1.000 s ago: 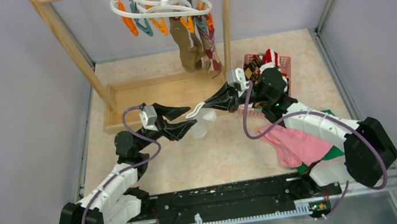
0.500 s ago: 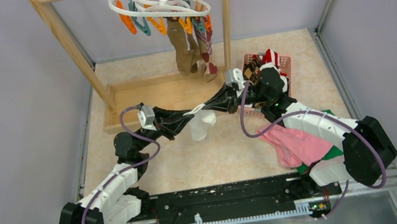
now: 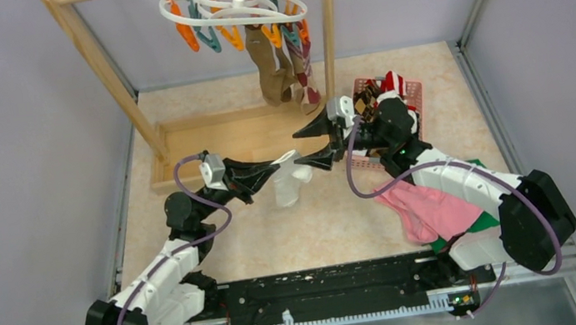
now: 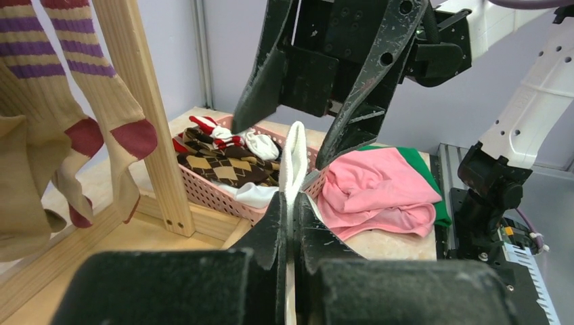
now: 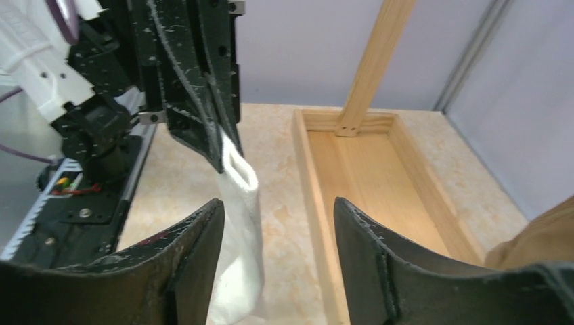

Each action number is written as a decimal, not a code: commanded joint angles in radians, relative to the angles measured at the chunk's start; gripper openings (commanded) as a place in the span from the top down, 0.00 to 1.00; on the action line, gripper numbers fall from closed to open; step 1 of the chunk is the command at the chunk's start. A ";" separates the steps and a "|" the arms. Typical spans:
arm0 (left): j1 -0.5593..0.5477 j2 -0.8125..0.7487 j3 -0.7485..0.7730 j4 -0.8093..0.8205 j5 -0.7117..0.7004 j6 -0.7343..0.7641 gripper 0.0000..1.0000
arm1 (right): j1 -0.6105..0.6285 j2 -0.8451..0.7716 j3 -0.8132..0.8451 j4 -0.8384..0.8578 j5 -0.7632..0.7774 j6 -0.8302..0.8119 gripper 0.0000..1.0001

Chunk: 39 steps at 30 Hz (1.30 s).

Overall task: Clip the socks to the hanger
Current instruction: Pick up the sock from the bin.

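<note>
Desk is mottled beige, walls lilac; mid-frame I see left pincer pinching sock, right pincer gaping wide beside it.

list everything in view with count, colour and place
wooden rack: one, pale wood, far left
hanger: one, white with orange and teal clips, on wooden rack
hung socks: at least three, olive-brown and striped tan, clipped to hanger
white sock: one, white, hanging over mid-table
basket: one, pink, far right
basket socks: several, argyle brown, red-white, white, in basket
pink cloth: one, pink, near right
green cloth: one, green, partly under pink cloth
left fingers: black, shut on white sock
right fingers: black, open beside it
</note>
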 commanded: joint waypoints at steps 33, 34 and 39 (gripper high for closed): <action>-0.015 -0.063 0.013 -0.070 -0.085 0.030 1.00 | 0.189 0.132 0.703 -0.483 1.280 -0.049 0.44; -0.016 -0.063 0.012 -0.070 -0.086 0.032 1.00 | 0.191 0.141 0.723 -0.504 1.299 -0.045 0.44; -0.016 -0.064 0.015 -0.070 -0.087 0.035 1.00 | 0.192 0.186 0.801 -0.600 1.362 -0.040 0.48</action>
